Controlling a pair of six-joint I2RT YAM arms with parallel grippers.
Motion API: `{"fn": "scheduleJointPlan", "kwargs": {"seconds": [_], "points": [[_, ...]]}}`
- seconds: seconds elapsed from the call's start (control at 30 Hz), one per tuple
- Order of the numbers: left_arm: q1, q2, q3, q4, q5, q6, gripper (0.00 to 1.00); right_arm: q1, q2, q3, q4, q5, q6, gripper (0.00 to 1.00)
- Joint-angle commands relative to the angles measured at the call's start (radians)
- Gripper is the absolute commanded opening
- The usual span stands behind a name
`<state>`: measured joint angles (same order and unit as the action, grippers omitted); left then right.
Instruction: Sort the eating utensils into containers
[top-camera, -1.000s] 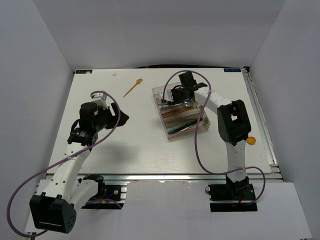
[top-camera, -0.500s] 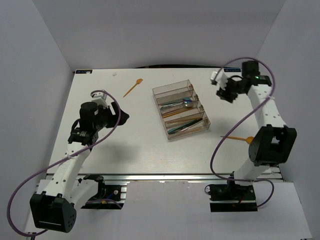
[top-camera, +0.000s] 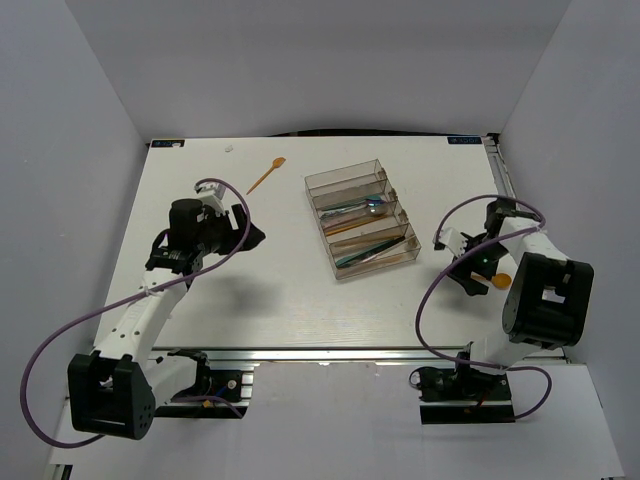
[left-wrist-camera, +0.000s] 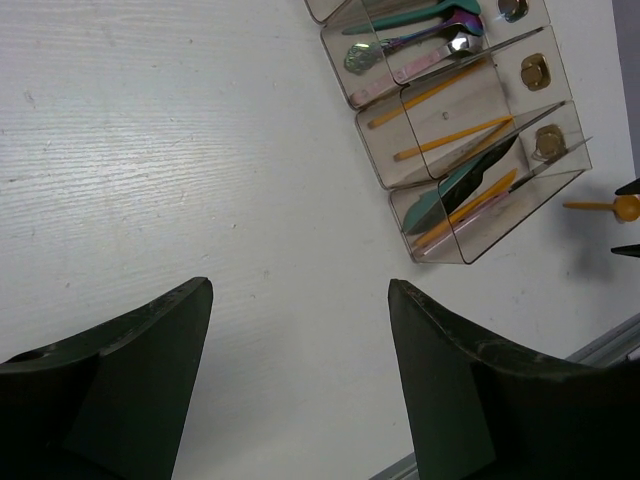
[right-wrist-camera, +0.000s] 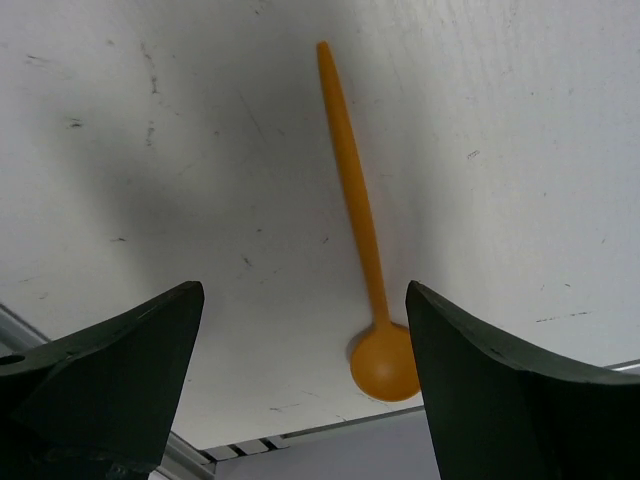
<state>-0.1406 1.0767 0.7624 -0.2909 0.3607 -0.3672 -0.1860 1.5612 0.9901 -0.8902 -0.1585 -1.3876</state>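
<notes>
Orange utensils (right-wrist-camera: 358, 215), two loose, one clear tray (top-camera: 345, 177)

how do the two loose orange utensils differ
The far orange utensil lies left of the tray, no gripper over it; the near orange spoon, right of it, below the right gripper. The far one's head points back, the near one's bowl rightward. Both orange, outside the tray.

Orange spoon (right-wrist-camera: 355, 200) lies flat on bare surface (right-wrist-camera: 150, 150), open room either side; surface edge just beside its bowl.
</notes>
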Motion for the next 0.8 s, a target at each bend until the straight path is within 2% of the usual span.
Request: {"fn": "scheduleJointPlan", "kwargs": {"seconds": [0.0, 0.27, 0.43, 0.5, 0.53, 0.6, 0.63, 0.77], "points": [[0.004, -0.001, 0.035, 0.016, 0.035, 0.014, 0.82, -0.001, -0.003, -0.03, 0.149, 0.076, -0.036, 0.88], [0.006, -0.024, 0.023, -0.03, 0.029, 0.007, 0.82, -0.001, 0.063, -0.07, 0.246, 0.143, -0.085, 0.85], [0.006, -0.027, 0.029, -0.051, 0.026, 0.001, 0.82, -0.01, 0.112, -0.102, 0.255, 0.145, -0.126, 0.79], [0.006, -0.031, 0.032, -0.054, 0.023, -0.007, 0.82, -0.023, 0.131, -0.097, 0.221, 0.134, -0.151, 0.71], [0.004, -0.031, 0.035, -0.057, 0.021, -0.012, 0.82, -0.026, 0.151, -0.091, 0.203, 0.129, -0.154, 0.61], [0.004, -0.035, 0.034, -0.057, 0.02, -0.015, 0.82, -0.035, 0.172, -0.082, 0.188, 0.125, -0.159, 0.48], [0.006, -0.037, 0.032, -0.056, 0.018, -0.016, 0.82, -0.035, 0.19, -0.076, 0.182, 0.125, -0.16, 0.35], [0.006, -0.05, 0.025, -0.06, 0.012, -0.026, 0.82, -0.038, 0.204, -0.076, 0.195, 0.116, -0.16, 0.21]]}}
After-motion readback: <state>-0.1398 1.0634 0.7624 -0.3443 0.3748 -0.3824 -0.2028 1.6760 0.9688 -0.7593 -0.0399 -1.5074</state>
